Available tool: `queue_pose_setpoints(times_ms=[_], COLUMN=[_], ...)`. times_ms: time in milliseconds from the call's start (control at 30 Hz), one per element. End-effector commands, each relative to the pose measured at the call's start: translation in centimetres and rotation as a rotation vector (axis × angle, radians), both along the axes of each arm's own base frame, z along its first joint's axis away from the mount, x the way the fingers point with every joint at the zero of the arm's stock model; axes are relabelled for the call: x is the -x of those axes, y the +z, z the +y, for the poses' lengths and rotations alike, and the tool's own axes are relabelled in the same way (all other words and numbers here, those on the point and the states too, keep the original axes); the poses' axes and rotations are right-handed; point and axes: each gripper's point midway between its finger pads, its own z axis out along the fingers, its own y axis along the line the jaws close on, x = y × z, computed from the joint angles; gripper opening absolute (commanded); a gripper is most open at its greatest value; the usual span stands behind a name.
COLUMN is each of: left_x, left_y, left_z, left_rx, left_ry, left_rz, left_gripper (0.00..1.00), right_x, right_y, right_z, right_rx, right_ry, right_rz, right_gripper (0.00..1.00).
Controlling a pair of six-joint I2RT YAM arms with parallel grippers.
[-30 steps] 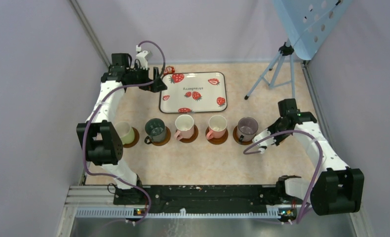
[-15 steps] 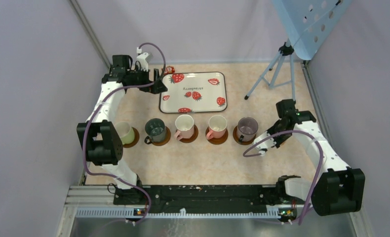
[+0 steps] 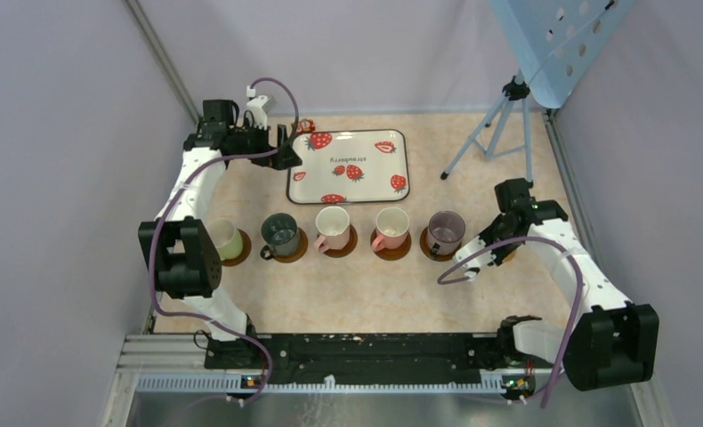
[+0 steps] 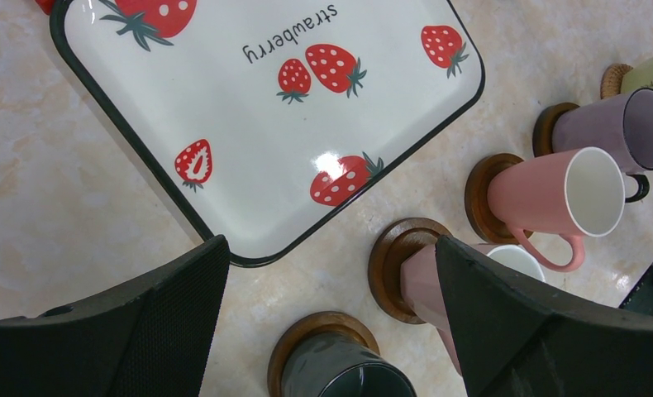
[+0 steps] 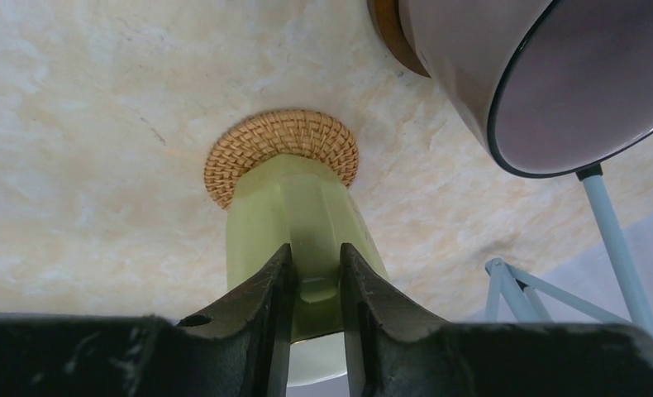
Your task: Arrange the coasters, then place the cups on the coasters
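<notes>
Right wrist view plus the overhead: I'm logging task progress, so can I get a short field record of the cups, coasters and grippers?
row on brown coasters, left to right: yellow-green cup, dark cup, pink cup, second pink cup, purple cup
sixth cup: pale green cup, upright on woven tan coaster, beside the purple cup
right gripper: fingers either side of the pale green cup's handle; pinching or not, cannot tell
left gripper: open, holding nothing, above a corner of the strawberry tray
</notes>
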Motion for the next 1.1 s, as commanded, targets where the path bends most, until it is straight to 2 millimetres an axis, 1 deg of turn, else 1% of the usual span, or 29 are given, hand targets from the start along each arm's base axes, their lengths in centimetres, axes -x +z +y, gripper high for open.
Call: queue_pose_setpoints(times_ms=[0, 300, 333, 433, 467, 633, 800, 867, 967, 1033, 1067], left_x=[0.2, 0.0, 0.0, -0.1, -0.1, -0.1, -0.1, 0.0, 0.1, 0.1, 0.0], left_y=[2.2, 2.4, 2.4, 2.4, 2.3, 2.4, 2.4, 2.5, 2.5, 2.5, 2.4], left_z=[0.0, 0.1, 0.1, 0.1, 0.1, 0.1, 0.1, 0.1, 0.0, 0.0, -0.1], left_rx=[-0.007, -0.009, -0.008, -0.010, -0.010, -0.009, -0.012, -0.011, -0.005, -0.003, -0.003], left_ry=[-0.016, -0.021, -0.021, -0.023, -0.022, -0.028, -0.030, -0.032, -0.039, -0.041, -0.043], left_rz=[-0.087, -0.095, -0.094, -0.095, -0.093, -0.095, -0.095, -0.094, -0.088, -0.085, -0.082], left_gripper=[0.99, 0.99, 0.99, 0.99, 0.99, 0.99, 0.99, 0.99, 0.99, 0.99, 0.99], right_x=[-1.6, -0.6, -0.5, 0.1, 0.3, 1.1, 2.0, 2.0, 2.0, 2.3, 2.4], right_y=[1.7, 1.4, 1.4, 1.5, 1.4, 1.5, 1.7, 2.4, 4.6, 6.4, 7.5], right_z=[1.9, 2.0, 2.0, 2.1, 2.0, 2.1, 2.2, 2.8, 4.2, 5.4, 6.0], right_rx=[0.085, 0.085, 0.084, 0.071, 0.069, 0.058, 0.037, -0.008, -0.108, -0.197, -0.245], right_ry=[0.386, 0.399, 0.399, 0.398, 0.397, 0.402, 0.390, 0.370, 0.332, 0.293, 0.273], right_rz=[-0.102, -0.078, -0.074, -0.065, -0.061, -0.060, -0.051, -0.057, -0.072, -0.072, -0.073], right_gripper=[0.27, 0.27, 0.29, 0.41, 0.43, 0.46, 0.47, 0.47, 0.53, 0.58, 0.59])
